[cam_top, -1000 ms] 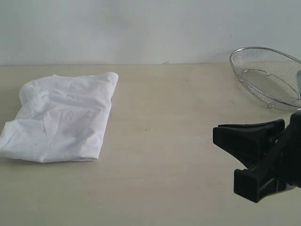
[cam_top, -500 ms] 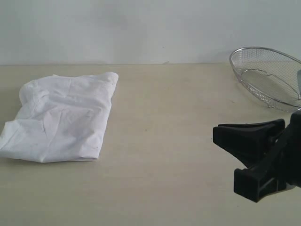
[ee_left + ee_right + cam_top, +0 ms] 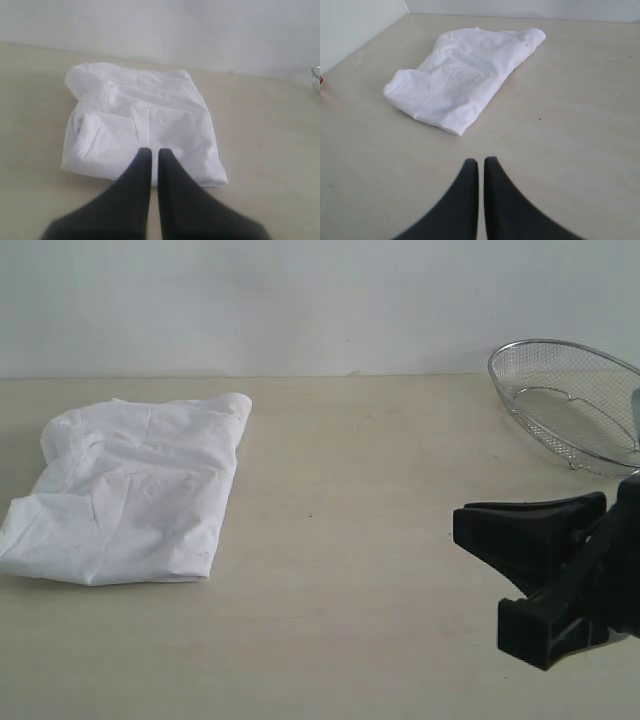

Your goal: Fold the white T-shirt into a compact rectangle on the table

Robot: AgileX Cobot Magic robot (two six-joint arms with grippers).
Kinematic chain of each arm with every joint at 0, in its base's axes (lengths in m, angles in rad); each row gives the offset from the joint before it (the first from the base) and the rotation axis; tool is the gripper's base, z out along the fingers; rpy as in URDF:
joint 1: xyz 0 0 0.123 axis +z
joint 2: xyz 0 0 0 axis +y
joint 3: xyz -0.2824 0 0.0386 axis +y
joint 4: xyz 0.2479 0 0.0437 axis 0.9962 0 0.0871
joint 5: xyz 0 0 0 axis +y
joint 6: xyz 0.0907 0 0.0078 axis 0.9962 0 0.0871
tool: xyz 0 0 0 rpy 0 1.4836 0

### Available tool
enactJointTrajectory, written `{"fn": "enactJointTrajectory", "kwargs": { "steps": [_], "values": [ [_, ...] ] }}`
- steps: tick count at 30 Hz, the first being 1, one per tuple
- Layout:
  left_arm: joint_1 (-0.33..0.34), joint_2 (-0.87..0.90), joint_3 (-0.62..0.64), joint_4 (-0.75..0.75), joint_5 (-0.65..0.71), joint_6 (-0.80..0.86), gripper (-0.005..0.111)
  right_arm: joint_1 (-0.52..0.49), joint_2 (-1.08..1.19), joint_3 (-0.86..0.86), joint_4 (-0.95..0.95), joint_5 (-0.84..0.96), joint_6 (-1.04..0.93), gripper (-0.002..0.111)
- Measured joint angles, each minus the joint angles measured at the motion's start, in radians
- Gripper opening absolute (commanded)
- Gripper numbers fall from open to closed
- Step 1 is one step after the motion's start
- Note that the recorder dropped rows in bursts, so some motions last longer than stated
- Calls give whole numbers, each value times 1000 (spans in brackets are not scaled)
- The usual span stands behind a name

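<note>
The white T-shirt [image 3: 135,495] lies folded in a rough rectangle on the left part of the pale table [image 3: 350,540], its lettering hidden. It also shows in the left wrist view as the T-shirt [image 3: 145,125] and in the right wrist view as the T-shirt [image 3: 465,85]. My left gripper [image 3: 154,152] is shut and empty, its tips just in front of the shirt's near edge; it is outside the exterior view. My right gripper [image 3: 481,161] is shut and empty over bare table, well apart from the shirt. In the exterior view the right gripper [image 3: 470,525] hangs at the lower right.
A silver wire-mesh basket [image 3: 570,400] sits tilted at the back right of the table, with its rim [image 3: 316,75] at the edge of the left wrist view. A pale wall [image 3: 300,300] runs behind the table. Bare tabletop stretches between shirt and right gripper.
</note>
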Motion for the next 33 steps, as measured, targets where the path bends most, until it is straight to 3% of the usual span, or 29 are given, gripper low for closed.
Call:
{"fn": "enactJointTrajectory", "kwargs": {
  "steps": [8,18,24,29,33],
  "values": [
    [0,0,0,0,0,0,4,-26,-5,0,0,0,-6,0],
    [0,0,0,0,0,0,4,-368,-144,0,-7,8,-82,0],
    [0,0,0,0,0,0,4,-574,-223,0,-9,130,-214,0],
    [0,0,0,0,0,0,4,-631,-282,12,-28,210,-338,0],
    [0,0,0,0,0,0,4,-640,-358,102,-33,157,-351,0]
  ]
}}
